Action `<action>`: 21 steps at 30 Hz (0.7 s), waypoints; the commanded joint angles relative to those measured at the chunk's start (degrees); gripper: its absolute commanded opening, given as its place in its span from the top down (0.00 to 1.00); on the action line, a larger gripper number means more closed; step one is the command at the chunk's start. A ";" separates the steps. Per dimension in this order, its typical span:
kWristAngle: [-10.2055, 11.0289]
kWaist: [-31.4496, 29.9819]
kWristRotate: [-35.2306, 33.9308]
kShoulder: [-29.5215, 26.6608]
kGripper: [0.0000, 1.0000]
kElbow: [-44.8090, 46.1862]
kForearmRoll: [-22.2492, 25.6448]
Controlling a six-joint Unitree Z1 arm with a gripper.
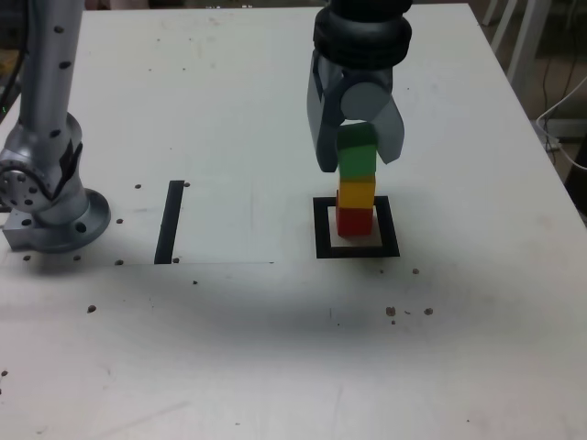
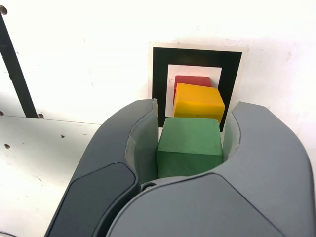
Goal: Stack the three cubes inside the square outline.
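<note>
The white bench looked scuffed, with small dark specks scattered across it. At the exterior view's left stood the arm's silver base, bolted down near the edge. Just to its right lay a thin black strip, flat on the bench. Further right sat the black square frame, white in the middle. Inside it stood the red cube, the yellow cube stacked on top, both matte and plain-faced. Above them was the green cube, right over the yellow one; whether it touched could not be told. The grey claw came down from above and was clenched on that green cube, one jaw on each side. Off the bench's right edge, pale furniture legs and cables showed.
</note>
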 commanded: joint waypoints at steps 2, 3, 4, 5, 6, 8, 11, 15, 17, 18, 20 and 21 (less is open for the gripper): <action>-0.04 0.17 0.05 0.47 0.67 0.09 -0.58; -0.05 0.23 0.05 0.54 0.66 0.13 -0.67; -0.05 0.30 0.05 0.59 0.65 0.20 -0.73; -0.04 0.36 0.05 0.65 0.64 0.26 -0.77; -0.03 0.43 0.05 0.70 0.64 0.33 -0.82; 0.02 0.52 0.05 0.79 0.64 0.49 -1.05; 0.12 0.54 0.06 0.82 0.60 0.66 -1.56; 0.16 0.60 0.17 0.59 0.49 1.04 -1.90; 0.02 0.62 0.22 0.43 0.46 1.45 -1.90; -0.07 0.62 0.23 0.37 0.46 1.71 -1.92; -0.34 0.62 0.23 0.27 0.43 2.34 -2.02; -0.42 0.62 0.23 0.23 0.41 2.58 -2.10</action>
